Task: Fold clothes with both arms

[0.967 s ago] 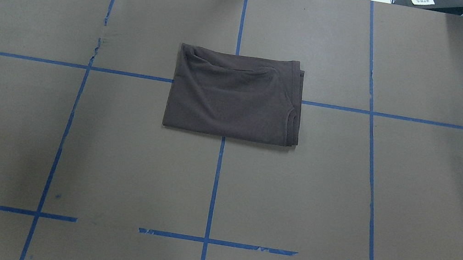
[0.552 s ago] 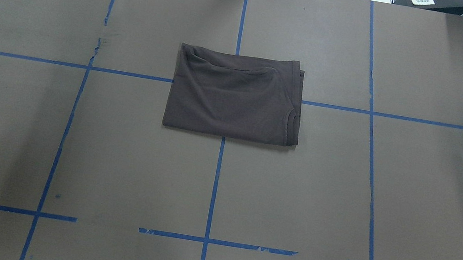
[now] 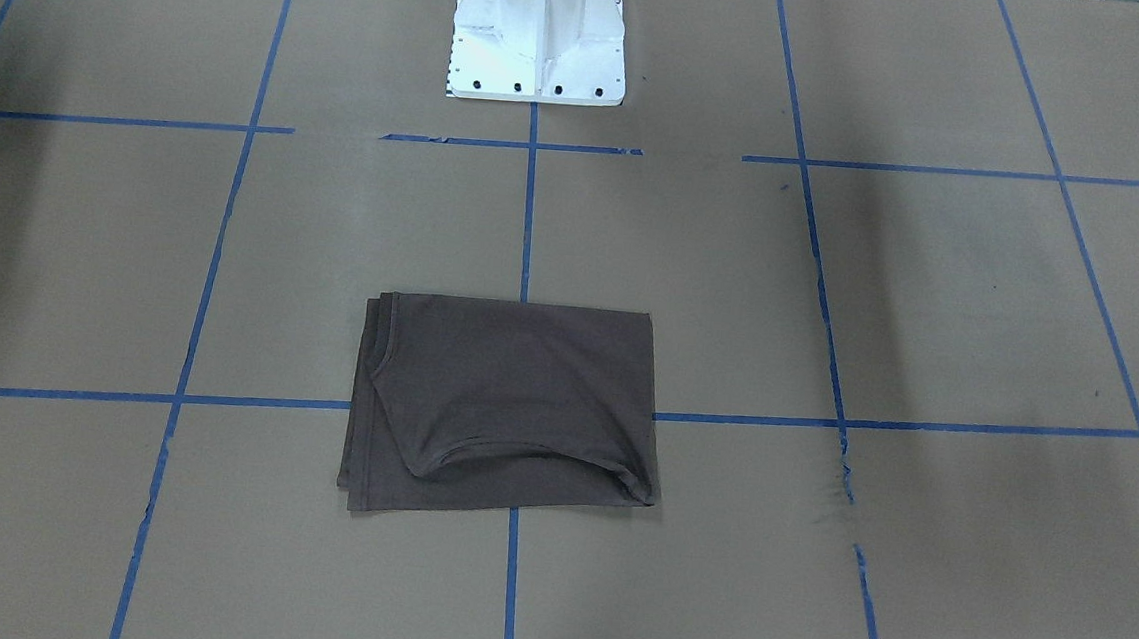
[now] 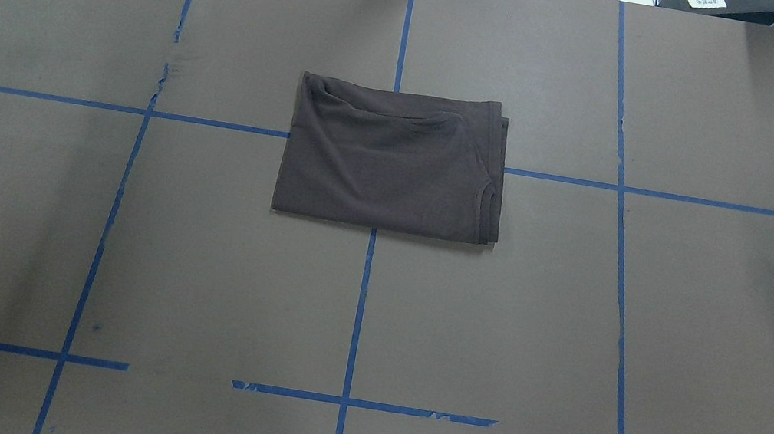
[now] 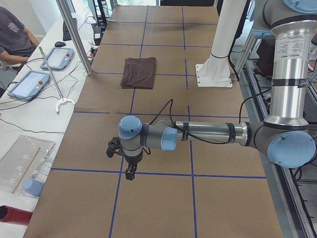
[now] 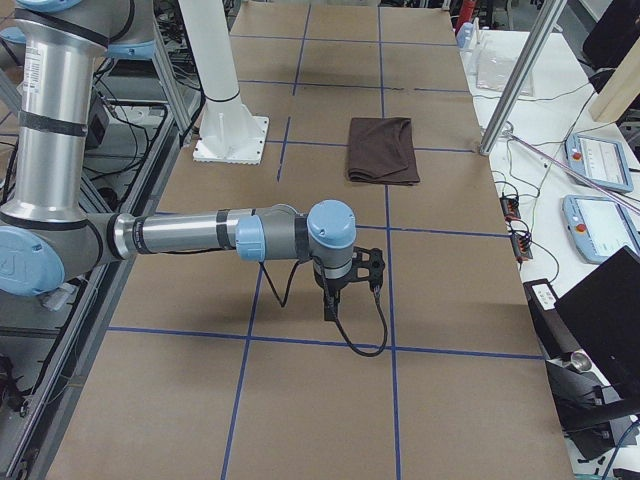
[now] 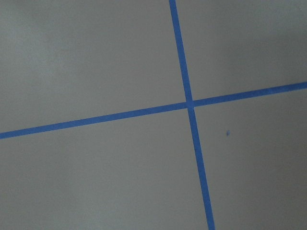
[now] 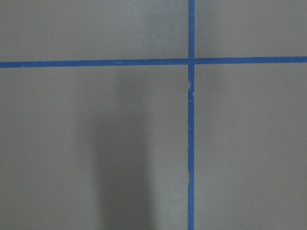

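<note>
Evidently the dark brown-grey short-sleeved T-shirt (image 4: 393, 164) is laid as a folded rectangle mid-table on the brown paper table cover (image 4: 192, 271), over crossing blue tape lines (image 4: 364, 283). The black left gripper (image 5: 130, 171) and right gripper (image 6: 330, 305) are hung over the paper at the left and right ends, well apart from it; whether they are parted cannot be told. Folding is judged done; any further halving would need both brought in to the stacked right edge.

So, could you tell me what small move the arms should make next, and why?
Probably just retract and park them: the T-shirt lies as a neat folded rectangle, and the left gripper and right gripper hang over bare table well away from it, so folding looks done.
</note>
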`<act>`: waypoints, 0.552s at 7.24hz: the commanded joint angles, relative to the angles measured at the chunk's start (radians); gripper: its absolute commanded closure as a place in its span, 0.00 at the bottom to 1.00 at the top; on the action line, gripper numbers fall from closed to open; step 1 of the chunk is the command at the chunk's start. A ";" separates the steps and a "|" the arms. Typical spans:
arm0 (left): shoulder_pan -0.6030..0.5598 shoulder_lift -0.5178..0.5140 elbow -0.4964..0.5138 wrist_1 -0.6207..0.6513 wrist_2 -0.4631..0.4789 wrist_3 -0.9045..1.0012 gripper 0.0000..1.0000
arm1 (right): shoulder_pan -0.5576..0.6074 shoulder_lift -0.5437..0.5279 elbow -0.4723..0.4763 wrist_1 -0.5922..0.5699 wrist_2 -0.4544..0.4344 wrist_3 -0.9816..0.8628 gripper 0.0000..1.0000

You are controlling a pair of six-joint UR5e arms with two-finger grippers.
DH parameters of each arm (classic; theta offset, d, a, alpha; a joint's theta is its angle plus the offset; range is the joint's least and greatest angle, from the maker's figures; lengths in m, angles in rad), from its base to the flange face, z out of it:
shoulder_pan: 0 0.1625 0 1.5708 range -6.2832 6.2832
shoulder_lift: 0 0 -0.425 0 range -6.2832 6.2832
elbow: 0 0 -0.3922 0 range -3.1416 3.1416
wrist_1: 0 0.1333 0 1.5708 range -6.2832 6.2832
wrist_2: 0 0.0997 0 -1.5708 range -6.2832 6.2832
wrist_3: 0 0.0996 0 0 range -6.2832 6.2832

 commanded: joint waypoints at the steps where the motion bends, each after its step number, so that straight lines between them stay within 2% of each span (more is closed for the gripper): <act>1: -0.013 -0.004 -0.002 0.026 0.000 0.036 0.00 | 0.032 -0.033 -0.012 -0.002 -0.007 -0.101 0.00; 2: -0.015 -0.004 -0.001 0.026 0.000 0.035 0.00 | 0.030 -0.007 -0.048 0.002 -0.014 -0.101 0.00; 4: -0.015 -0.011 0.002 0.026 0.000 0.035 0.00 | 0.032 0.146 -0.210 0.004 -0.007 -0.100 0.00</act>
